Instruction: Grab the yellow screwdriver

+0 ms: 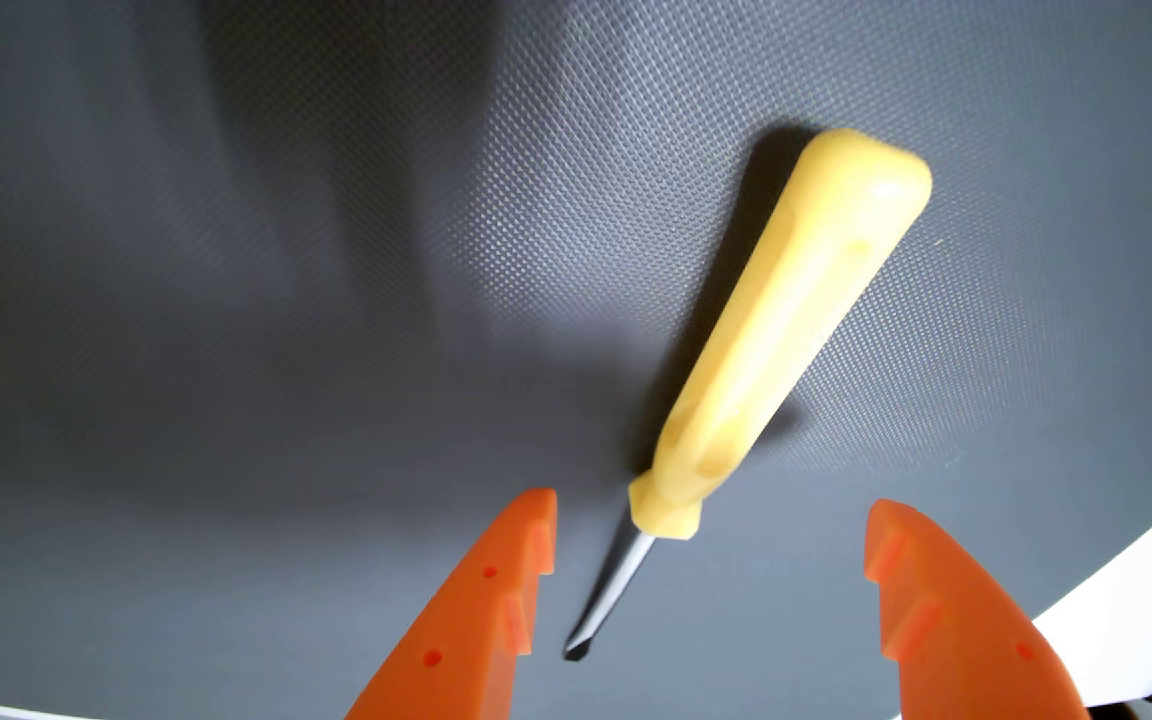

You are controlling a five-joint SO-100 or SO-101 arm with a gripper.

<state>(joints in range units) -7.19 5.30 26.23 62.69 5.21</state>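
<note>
Yellow plastic-handled screwdriver [777, 339] with a silver metal shaft is lying flat on the dark grey textured mat surface [282, 277], and nothing's got hold of it yet. In the wrist view the handle runs diagonally from upper right down toward the lower middle, and the shaft [611, 588] carries on from there, with its tip ending down between the two orange fingers.

So the orange 3D-printed end effector [710, 502] is spread wide, one finger [490, 609] coming up from the bottom left and the other on the right. The shaft sits just beside the left finger, not centred in the gap at all. The collar end of the handle pokes in just past the fingertips, a bit left of the middle. I can't tell from this angle how high the fingers are above the mat, could be hovering, could be nearly down.

My read: this is the approach and line-up step, pre-grasp. The grab itself isn't done.

For the next move I'd say it needs to push forward a bit so the fingers straddle the fat handle rather than the skinny shaft, and nudge left to centre the thing. A slight wrist twist might help too, since the screwdriver lies skewed to the gap. Then drop down and close. Grabbing on the shaft looks dicey to me, it's thin and would probably slip or roll.

There's also a white edge [1148, 602] at the bottom right where the mat ends.
</note>
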